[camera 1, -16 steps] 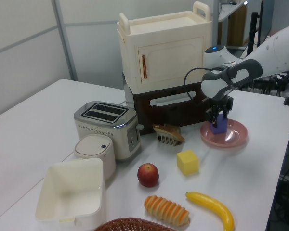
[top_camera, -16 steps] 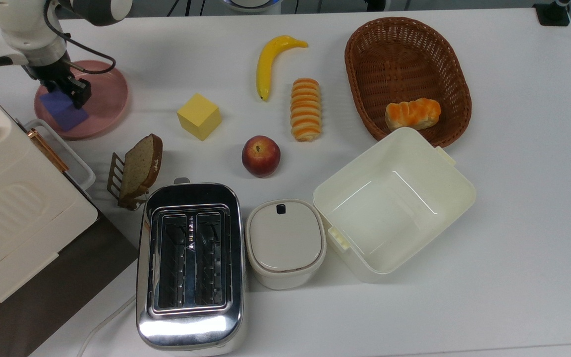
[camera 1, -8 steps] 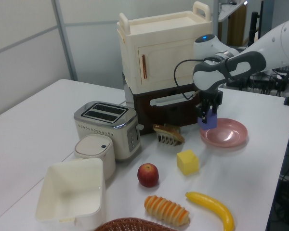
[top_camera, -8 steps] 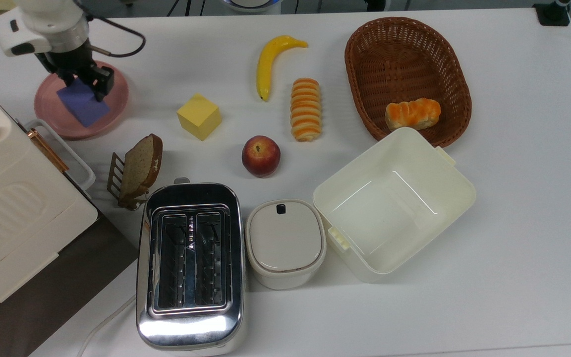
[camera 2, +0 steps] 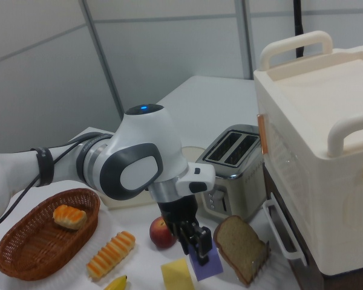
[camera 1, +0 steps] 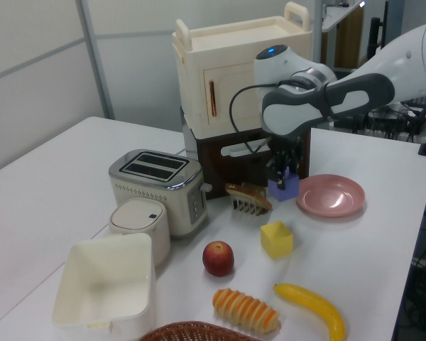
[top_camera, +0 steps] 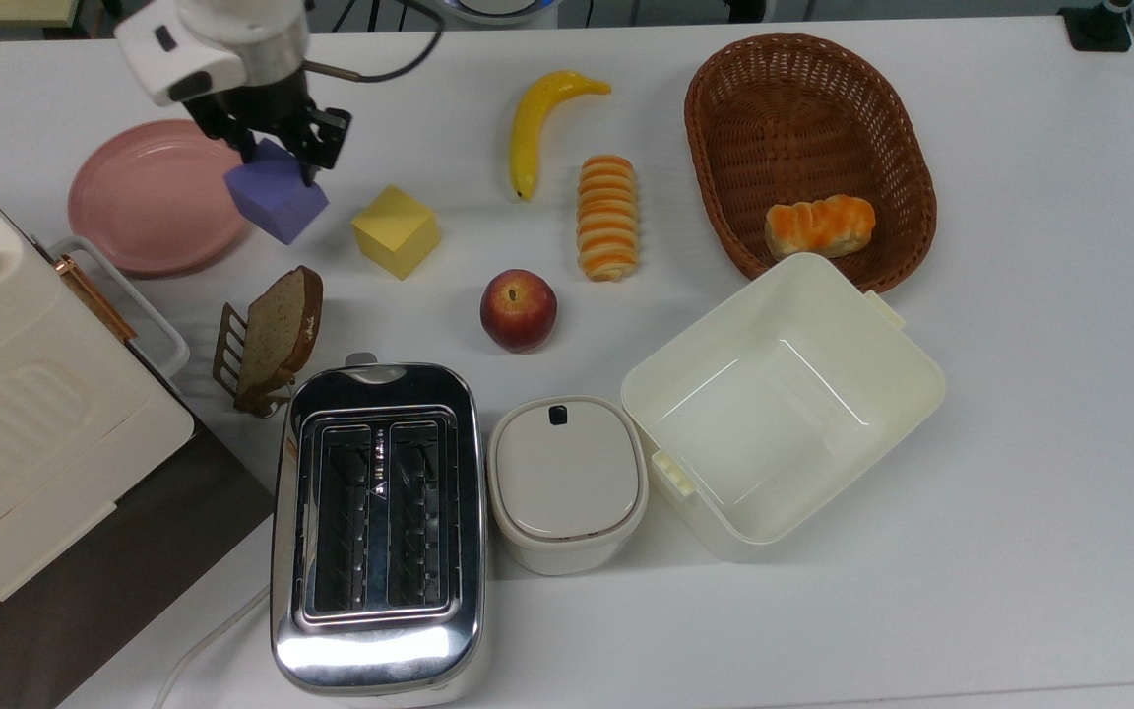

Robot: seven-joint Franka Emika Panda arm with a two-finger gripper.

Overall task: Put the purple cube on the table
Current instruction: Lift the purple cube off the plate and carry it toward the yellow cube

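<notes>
Leaving the round pink plate [top_camera: 149, 197] bare now: a second ago still carrying the small matte violet-blue cube [top_camera: 277, 195], half a second ago seeing it lifted just above. Now being carried off the plate's rim toward the top view's right, clenched in the black two-finger claw [top_camera: 275, 146], hanging over the white worktop [top_camera: 1020, 394] between the plate and the yellow foam cube [top_camera: 396, 231]. Judging the lift and the carry done, with only lowering and letting go remaining.

Going left to right in the top view: cream cabinet [top_camera: 6, 414] at the edge, slice of brown bread in a small rack [top_camera: 272, 335], chrome toaster [top_camera: 377, 527], red apple [top_camera: 518, 310], yellow banana [top_camera: 537, 118], striped bread roll [top_camera: 607, 217], brown wicker basket [top_camera: 808, 158]. Sitting closest to the likely drop spot, the yellow cube and the bread rack, narrowing the free patch of worktop.
</notes>
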